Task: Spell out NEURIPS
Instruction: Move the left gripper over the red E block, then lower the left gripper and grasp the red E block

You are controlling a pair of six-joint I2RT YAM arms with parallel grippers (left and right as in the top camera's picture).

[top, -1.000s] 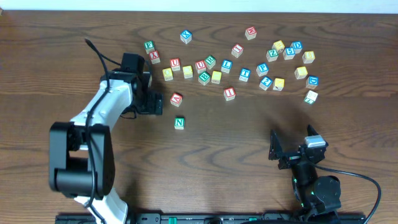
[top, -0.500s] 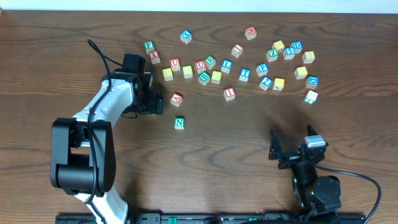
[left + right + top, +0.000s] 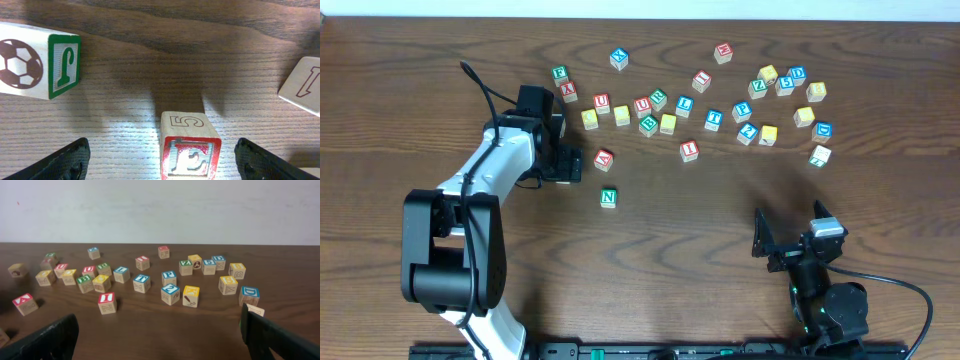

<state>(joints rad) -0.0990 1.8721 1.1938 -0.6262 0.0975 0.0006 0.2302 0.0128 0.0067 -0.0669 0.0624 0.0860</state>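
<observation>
Two grippers, both spread wide and pinching nothing; the left gripper (image 3: 577,166) hangs low over the table (image 3: 670,280) with the red E cube (image 3: 190,150) centred between its fingers, touching neither; that cube shows a 5 on the side turned away from the gripper; ahead and to the left, well clear of the finger on that side, stands the J cube (image 3: 40,61), green-framed, a football on its neighbouring face; ahead and to the right, past the other finger, a pale cube (image 3: 306,86) is cut by the edge of the wrist view, its letter unreadable; the green N cube (image 3: 608,197) lies near this gripper on its right side, apart from E; the U cube (image 3: 602,101) sits ahead and to its right, the red I cube (image 3: 689,149) off to its right, the blue P cube (image 3: 741,110) beyond that among the loose cubes (image 3: 714,117); the right gripper (image 3: 158,322), fingers at either edge of its wrist view, sits well back from them, the I cube ahead on its left, the P cube almost straight ahead.
</observation>
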